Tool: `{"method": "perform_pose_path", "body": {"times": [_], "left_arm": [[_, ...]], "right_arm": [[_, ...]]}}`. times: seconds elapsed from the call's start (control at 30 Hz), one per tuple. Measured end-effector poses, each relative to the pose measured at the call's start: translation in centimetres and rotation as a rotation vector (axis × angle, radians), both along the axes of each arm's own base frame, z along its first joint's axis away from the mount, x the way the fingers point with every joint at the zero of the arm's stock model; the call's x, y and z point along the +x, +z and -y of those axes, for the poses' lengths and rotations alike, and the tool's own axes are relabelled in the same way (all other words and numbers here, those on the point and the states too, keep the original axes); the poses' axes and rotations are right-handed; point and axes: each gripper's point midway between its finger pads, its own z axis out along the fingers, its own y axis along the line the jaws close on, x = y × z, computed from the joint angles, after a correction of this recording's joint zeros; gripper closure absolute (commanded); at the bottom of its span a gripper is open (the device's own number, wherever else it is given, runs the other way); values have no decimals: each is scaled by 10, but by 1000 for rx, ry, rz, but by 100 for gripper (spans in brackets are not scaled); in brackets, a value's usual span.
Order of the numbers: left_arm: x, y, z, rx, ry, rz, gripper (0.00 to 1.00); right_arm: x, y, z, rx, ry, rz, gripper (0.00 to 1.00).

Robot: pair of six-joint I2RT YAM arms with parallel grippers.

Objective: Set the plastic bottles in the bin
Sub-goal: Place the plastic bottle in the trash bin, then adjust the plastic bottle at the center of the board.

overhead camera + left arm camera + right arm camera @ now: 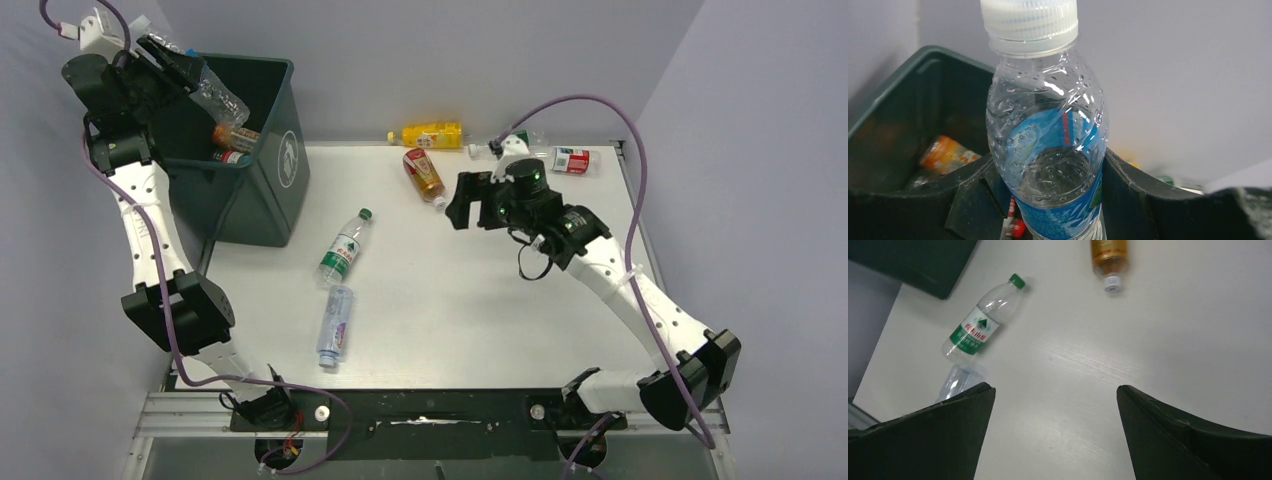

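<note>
Left claw grips blue-label bottle over bin; right claw wide, empty.
Bottle is clear, white cap, droplets inside; label text unreadable. Bin sits far left on counter, white logo on its side, bottles inside. Green-label bottle lies on counter, red print too small to read.

The bin stands far left (bottles inside), two loose bottles lying near its right.
</note>
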Motion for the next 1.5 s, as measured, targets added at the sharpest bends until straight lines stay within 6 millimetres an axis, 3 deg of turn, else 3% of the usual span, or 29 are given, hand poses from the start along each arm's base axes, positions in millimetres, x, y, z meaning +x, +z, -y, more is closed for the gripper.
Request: {"method": "perform_pose_path", "body": {"times": [0.13, 0.23, 0.4, 0.57, 0.67, 0.73, 0.93, 1.07, 1.17, 1.37, 1.5], "left_arm": [[10, -28, -11, 65, 88, -63, 43], [17, -47, -7, 131, 130, -113, 41], [26, -84, 8, 212, 139, -191, 37], [23, -127, -7, 237, 188, -293, 37], [21, -138, -13, 240, 209, -323, 25], [20, -139, -15, 240, 219, -329, 17], [17, -144, -12, 194, 219, -357, 16], [12, -140, 0, 157, 209, -368, 15], [5, -129, 13, 144, 193, -356, 15], [-14, -87, 45, 131, 154, -277, 15], [-28, -65, 80, 131, 94, -221, 15]], "right_arm": [[46, -9, 41, 3, -136, -38, 2], [81, -18, 72, -2, -227, -58, 2], [154, -24, 134, -19, -385, -45, 2], [229, -26, 187, -30, -501, 7, 2], [262, -39, 214, -43, -557, 15, 2], [277, -52, 231, -50, -588, 8, 2], [301, -106, 269, -68, -643, -42, 2], [310, -128, 288, -88, -657, -44, 2], [317, -132, 304, -100, -671, -28, 2], [341, -121, 329, -110, -698, 51, 2], [350, -131, 341, -126, -718, 61, 2]]}}
